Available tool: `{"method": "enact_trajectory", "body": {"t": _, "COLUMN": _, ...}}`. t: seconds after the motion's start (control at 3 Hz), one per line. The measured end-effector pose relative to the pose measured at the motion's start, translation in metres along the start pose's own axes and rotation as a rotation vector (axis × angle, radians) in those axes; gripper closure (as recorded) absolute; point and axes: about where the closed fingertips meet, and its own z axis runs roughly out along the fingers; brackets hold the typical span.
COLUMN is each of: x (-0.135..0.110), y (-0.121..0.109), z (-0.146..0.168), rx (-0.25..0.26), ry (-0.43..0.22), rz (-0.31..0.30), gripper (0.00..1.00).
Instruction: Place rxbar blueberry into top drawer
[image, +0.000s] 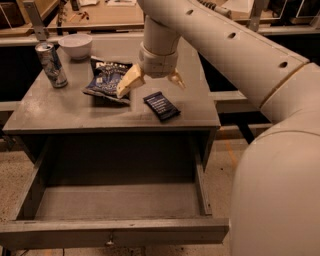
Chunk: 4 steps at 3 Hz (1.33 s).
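The rxbar blueberry (161, 105), a small flat dark navy wrapper with white text, lies on the grey table top (60, 107) near its front edge. My gripper (151, 84) hangs just above and behind the bar, open, with nothing between its cream fingers (128, 81). The top drawer (117, 201) is pulled out below the table top, and its inside is bare. Its front panel (112, 233) has a small central handle.
A crinkled blue-black chip bag (107, 78) lies left of the gripper, partly under one finger. A drink can (51, 64) and a white bowl (75, 46) stand at the table's back left. A wooden bench (100, 15) runs behind. My arm fills the right side.
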Motion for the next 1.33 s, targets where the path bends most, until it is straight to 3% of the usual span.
{"method": "enact_trajectory", "body": {"t": 0.33, "x": -0.002, "y": 0.009, "z": 0.014, "rx": -0.046, "ry": -0.02, "rz": -0.028, "gripper": 0.0}}
{"method": "enact_trajectory", "body": {"t": 0.67, "x": -0.004, "y": 0.015, "z": 0.025, "rx": -0.073, "ry": -0.044, "rz": -0.038, "gripper": 0.18}}
{"method": "enact_trajectory", "body": {"t": 1.33, "x": -0.003, "y": 0.017, "z": 0.034, "rx": -0.092, "ry": -0.063, "rz": -0.038, "gripper": 0.64}}
